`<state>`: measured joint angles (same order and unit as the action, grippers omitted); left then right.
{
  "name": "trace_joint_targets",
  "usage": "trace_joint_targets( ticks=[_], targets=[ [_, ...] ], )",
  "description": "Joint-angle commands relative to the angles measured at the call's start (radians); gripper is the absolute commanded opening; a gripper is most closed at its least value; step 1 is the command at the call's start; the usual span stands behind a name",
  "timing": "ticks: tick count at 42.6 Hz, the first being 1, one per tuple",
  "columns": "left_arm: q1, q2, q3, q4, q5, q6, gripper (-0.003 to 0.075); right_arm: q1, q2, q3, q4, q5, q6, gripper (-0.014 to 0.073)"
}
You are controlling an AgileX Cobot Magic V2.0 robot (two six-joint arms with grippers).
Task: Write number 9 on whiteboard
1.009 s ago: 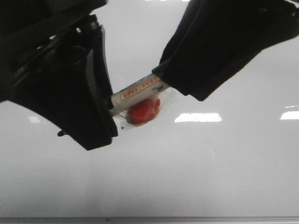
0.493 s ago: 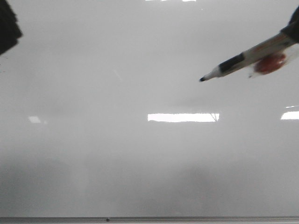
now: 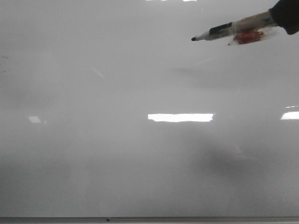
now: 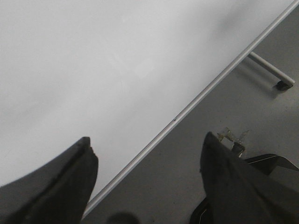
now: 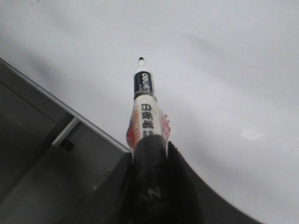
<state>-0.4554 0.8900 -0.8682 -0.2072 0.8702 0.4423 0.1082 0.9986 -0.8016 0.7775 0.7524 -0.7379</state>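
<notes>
One marker [image 3: 232, 31], uncapped, is clamped in the right gripper [image 5: 148, 148], which has lifted toward the upper right of the whiteboard [image 3: 140, 163] since half a second ago; a second ago both arms met at its barrel, likely pulling the cap. One left gripper [image 4: 147, 154], now out of the front view, hangs with fingers apart and empty. Zero strokes show: the number 9 is not yet begun.

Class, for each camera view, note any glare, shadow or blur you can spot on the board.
Front view: bright rectangular glare patches on the whiteboard, soft grey shadow low right, marker sharp. Left wrist view: even light, dark fingers blurred. Right wrist view: faint glare spot, right gripper out of focus.
</notes>
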Motion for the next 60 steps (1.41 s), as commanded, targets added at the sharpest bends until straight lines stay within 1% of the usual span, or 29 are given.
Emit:
trace_joint_targets(
  ticks=[1, 4, 11, 30, 35, 42, 47, 52, 54, 60],
  targets=[
    [0.002, -0.011, -0.029, -0.029, -0.062, -0.012, 0.0463, -0.009, 0.036, -0.076, 0.054, -0.059, -0.032, -0.0067],
    [0.002, -0.011, -0.029, -0.03, -0.062, -0.012, 0.0463, -0.009, 0.078, -0.119, 0.054, -0.062, -0.046, -0.0067],
    [0.002, -0.011, -0.029, -0.033, -0.062, -0.012, 0.0463, -0.009, 0.155, -0.191, 0.051, -0.12, -0.05, -0.0067],
    [0.002, -0.011, -0.029, -0.038, -0.062, -0.012, 0.0463, -0.007, 0.293, -0.282, 0.05, -0.207, -0.053, -0.0067],
    [0.002, -0.011, -0.029, -0.038, -0.062, -0.012, 0.0463, 0.016, 0.344, -0.324, 0.05, -0.212, -0.053, -0.0067],
    [0.002, -0.011, -0.029, -0.047, -0.062, -0.012, 0.0463, 0.09, 0.432, -0.369, 0.042, -0.203, -0.053, -0.0067],
    [0.002, -0.011, -0.029, -0.047, -0.064, -0.012, 0.0463, 0.095, 0.452, -0.353, -0.02, -0.137, -0.017, -0.0058],
    [0.002, -0.011, -0.029, -0.047, -0.064, -0.012, 0.0463, 0.072, 0.434, -0.322, -0.187, -0.158, 0.1, -0.0058],
    [0.002, -0.011, -0.029, -0.047, -0.064, -0.012, 0.0463, 0.059, 0.419, -0.32, -0.227, -0.171, 0.135, -0.0058],
    [0.002, -0.011, -0.029, -0.047, -0.066, -0.012, 0.0463, 0.043, 0.365, -0.335, -0.24, -0.201, 0.148, -0.0058]
  ],
)
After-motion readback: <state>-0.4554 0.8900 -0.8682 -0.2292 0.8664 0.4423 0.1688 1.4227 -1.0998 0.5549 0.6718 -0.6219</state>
